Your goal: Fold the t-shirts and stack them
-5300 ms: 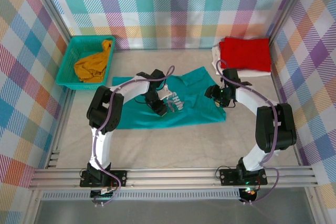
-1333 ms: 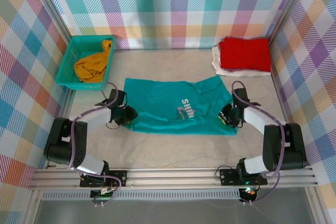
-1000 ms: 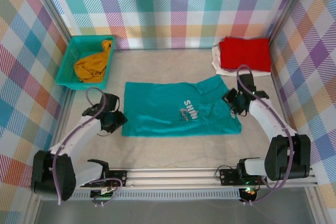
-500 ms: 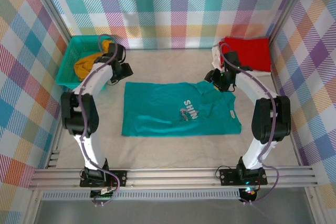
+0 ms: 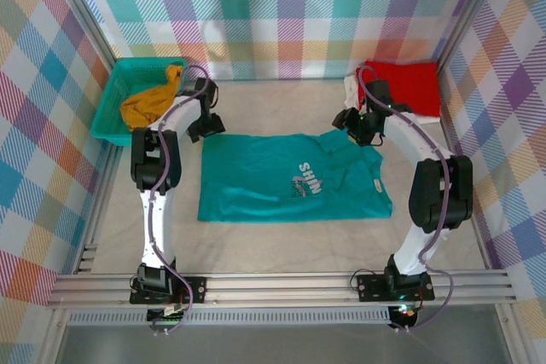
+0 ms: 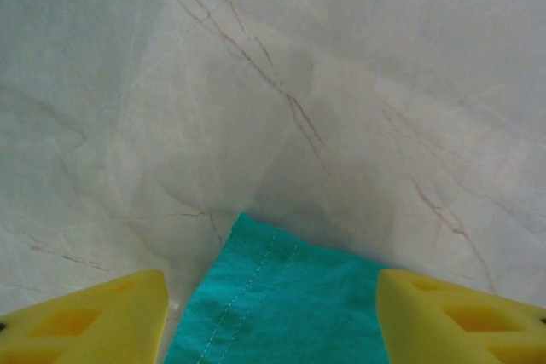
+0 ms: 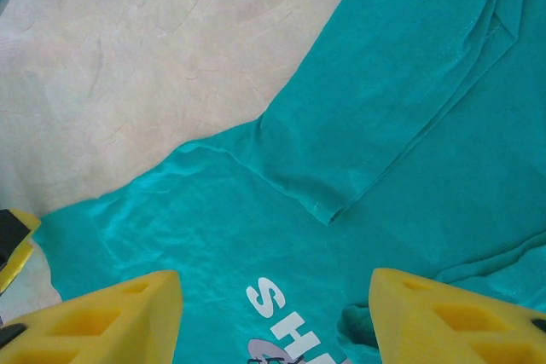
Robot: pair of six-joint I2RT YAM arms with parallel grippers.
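Note:
A teal t-shirt (image 5: 290, 178) with a white "SHINE" print lies spread flat in the middle of the table. My left gripper (image 5: 207, 125) is open over its far left corner; in the left wrist view that stitched corner (image 6: 281, 304) lies between the yellow fingers (image 6: 85, 321). My right gripper (image 5: 354, 125) is open over the far right part of the shirt, where a sleeve (image 7: 384, 108) is folded inward. The print (image 7: 281, 304) shows between its fingers (image 7: 461, 317). A folded red t-shirt (image 5: 399, 87) rests on a white one (image 5: 351, 95) at the back right.
A teal mesh basket (image 5: 115, 83) at the back left holds a crumpled mustard t-shirt (image 5: 149, 104). Plaid walls close in the table on three sides. Bare marble table (image 5: 281, 236) lies between the teal shirt and the arm bases.
Both arms swung from the shirt's near corners to its far edge. In the last half second the left gripper came from beside the basket down to the far left corner.

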